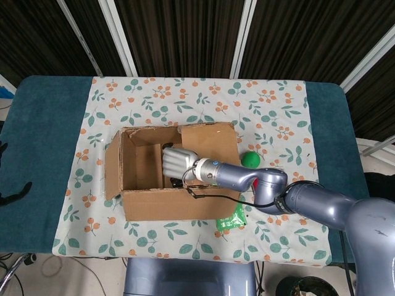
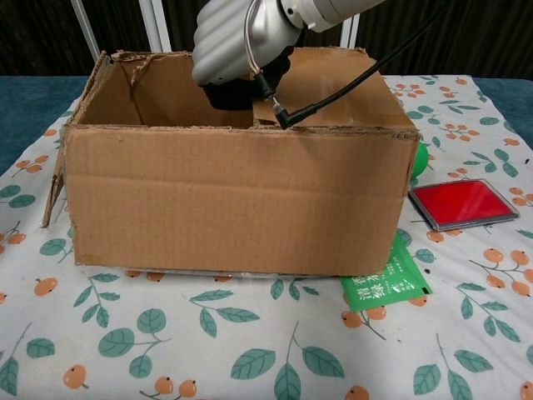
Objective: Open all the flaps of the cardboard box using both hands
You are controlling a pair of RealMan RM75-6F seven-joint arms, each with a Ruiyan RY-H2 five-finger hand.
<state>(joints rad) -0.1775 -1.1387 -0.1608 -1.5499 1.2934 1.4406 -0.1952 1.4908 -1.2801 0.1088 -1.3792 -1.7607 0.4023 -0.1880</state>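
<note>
While the cardboard box (image 1: pixel 176 169) sits on the floral tablecloth (image 1: pixel 271 117) toward the near-left part of the table, with its long axis running left to right across the robot's front, only the right hand (image 1: pixel 179 163) is seen to be engaged with it; only the left hand's fingertips are shown, at the left edge of the head view. The right hand is reached into the open top of the box from the right, its back turned upward and its fingers curled downward into the cavity, just at the free edge of the right flap (image 1: pixel 210 145) — the one flap that is seen lying folded over the box's right half. Whether the fingers are closed on that edge or merely hooked beside it cannot be told, since they are hidden under the hand's own back in both views. The left flap (image 1: pixel 112 165) is already swung outward, standing off the left end. The coming move is judged to depend on this: the closed flap lies to the right of the hand, hinged along the box's right end, so the edge would have to be lifted and carried rightward. Just right of the box, a green ball (image 1: pixel 250 160), a red case (image 2: pixel 462 202) and a green packet (image 2: pixel 383 286) are lying where the flap may come down.
</note>
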